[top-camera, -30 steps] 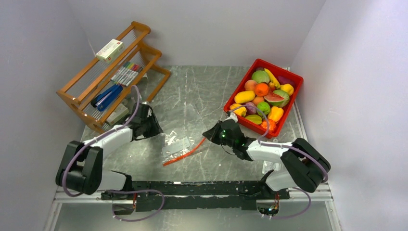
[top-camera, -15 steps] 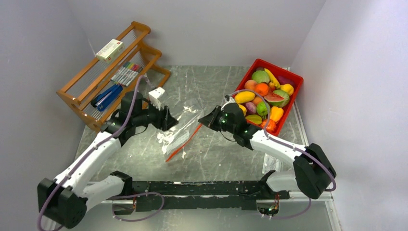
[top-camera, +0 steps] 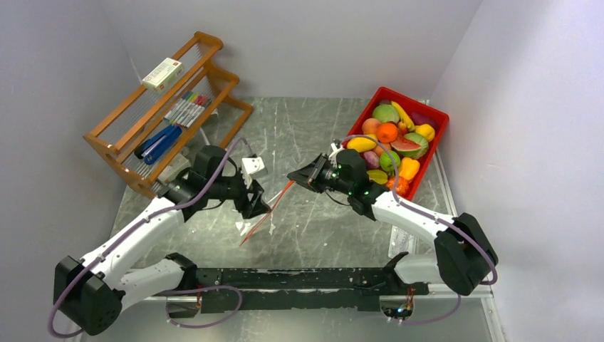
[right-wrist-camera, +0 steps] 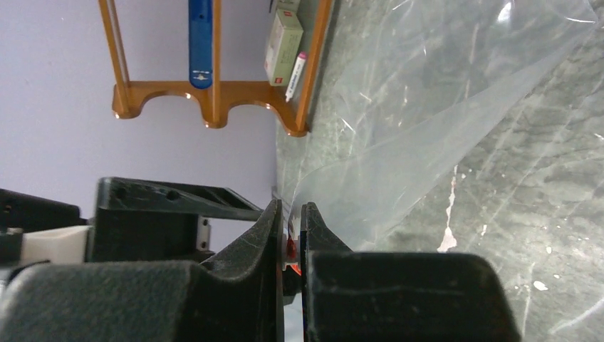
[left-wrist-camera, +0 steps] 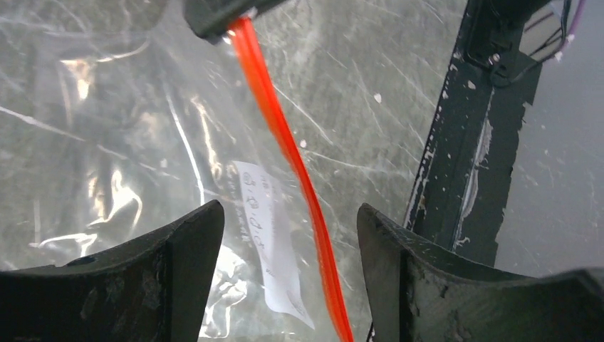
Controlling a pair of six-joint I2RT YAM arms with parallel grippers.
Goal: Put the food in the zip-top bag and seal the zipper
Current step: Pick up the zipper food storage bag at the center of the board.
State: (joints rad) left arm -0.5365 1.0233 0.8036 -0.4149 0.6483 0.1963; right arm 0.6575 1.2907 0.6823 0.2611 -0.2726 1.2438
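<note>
The clear zip-top bag (top-camera: pixel 258 214) hangs lifted over the table's middle, its orange-red zipper (top-camera: pixel 269 211) running down-left. My right gripper (top-camera: pixel 293 177) is shut on the zipper's upper end; a bit of red strip (right-wrist-camera: pixel 290 246) shows between its fingers. My left gripper (top-camera: pixel 261 206) is open around the bag's lower part. In the left wrist view the zipper (left-wrist-camera: pixel 292 153) and white label (left-wrist-camera: pixel 267 235) lie between its open fingers (left-wrist-camera: pixel 192 242), not pinched. The food (top-camera: pixel 388 142) lies piled in a red tray (top-camera: pixel 427 160) at the back right.
A wooden rack (top-camera: pixel 167 110) with markers, a blue tool and a small box stands at the back left. The black base rail (top-camera: pixel 299 279) runs along the near edge. Grey walls close in both sides.
My right gripper has lifted the zipper end up and slightly left. My left arm has swung from the rack toward the centre and now straddles the bag.
</note>
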